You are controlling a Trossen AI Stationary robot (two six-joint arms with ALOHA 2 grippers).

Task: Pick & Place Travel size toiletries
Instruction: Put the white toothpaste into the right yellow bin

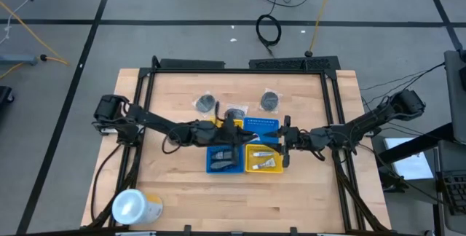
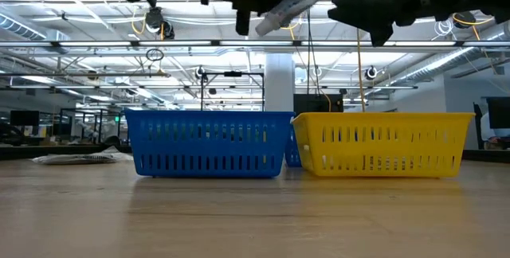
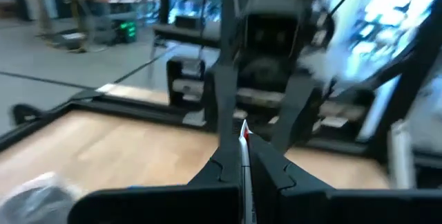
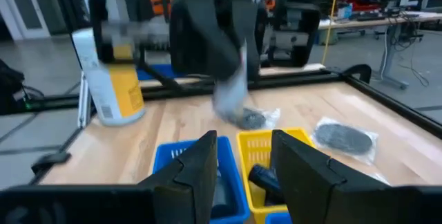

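The left gripper (image 2: 275, 11) hangs above the blue slotted plastic basket (image 2: 209, 143), its fingers closed on a small white tube (image 2: 285, 9). In the low view the tube's long axis tilts, one end raised toward the yellow slotted plastic basket (image 2: 382, 143). The left wrist view shows only its thin edge between the fingers (image 3: 224, 165). The right gripper (image 1: 285, 143) hovers beside the yellow basket, jaws partly apart and empty. The right wrist view shows two wrapped dark grey discs (image 1: 206, 104) lying on the wooden table (image 1: 306, 199).
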